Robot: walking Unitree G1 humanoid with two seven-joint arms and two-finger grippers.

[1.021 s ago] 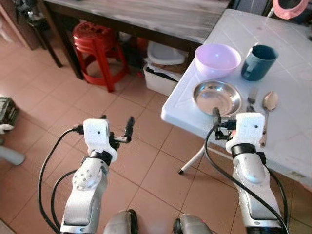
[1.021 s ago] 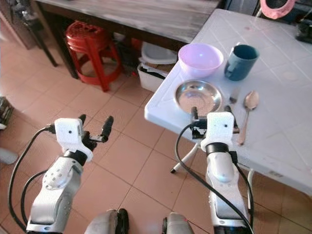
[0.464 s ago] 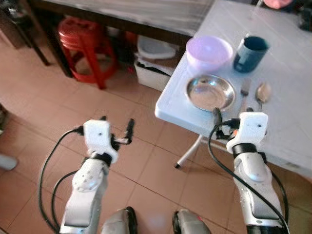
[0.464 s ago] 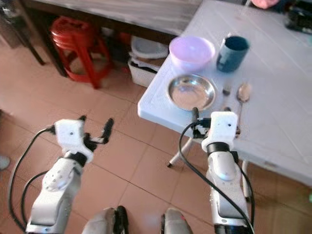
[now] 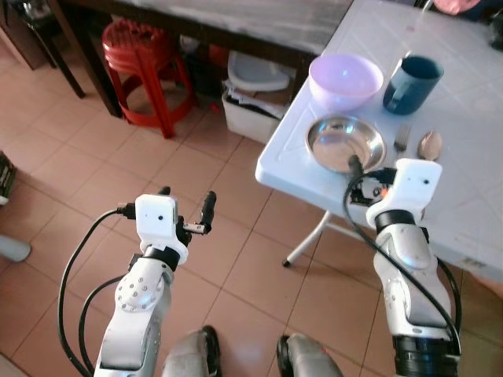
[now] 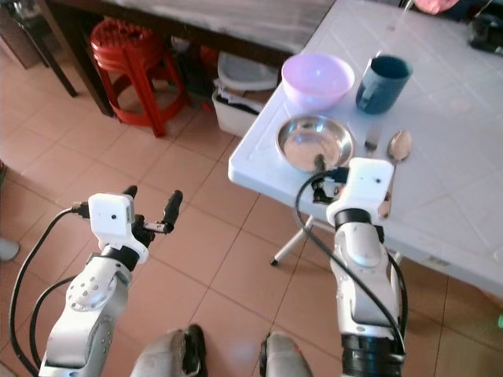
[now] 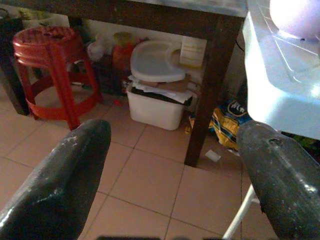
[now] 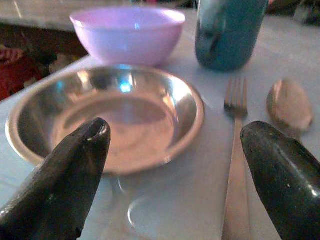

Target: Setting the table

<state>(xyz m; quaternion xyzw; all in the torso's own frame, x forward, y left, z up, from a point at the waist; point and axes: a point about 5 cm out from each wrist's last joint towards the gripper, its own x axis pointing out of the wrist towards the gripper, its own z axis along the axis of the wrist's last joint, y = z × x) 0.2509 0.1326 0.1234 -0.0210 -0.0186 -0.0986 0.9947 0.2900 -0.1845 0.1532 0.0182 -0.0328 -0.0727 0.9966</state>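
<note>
On the white table (image 5: 471, 204) a steel plate (image 5: 344, 143) lies near the corner. Behind it stand a lilac bowl (image 5: 346, 78) and a teal mug (image 5: 412, 82). A fork (image 5: 402, 137) and a spoon (image 5: 430, 144) lie to the plate's right. My right gripper (image 5: 377, 169) hovers open just above the table at the plate's near rim. In the right wrist view the plate (image 8: 105, 115) and fork (image 8: 235, 145) lie between its spread fingers. My left gripper (image 5: 186, 198) is open and holds nothing, out over the floor.
A dark wooden table (image 5: 236, 20) stands behind, with a red stool (image 5: 141, 59) and a white lidded bin (image 5: 255, 98) under it. The white table's metal leg (image 5: 310, 239) slants down to the tiled floor (image 5: 236, 204) beside my right arm.
The camera has shifted. My right gripper has edged forward, so its fingertip now reaches the plate's near rim. The left gripper holds the same pose.
</note>
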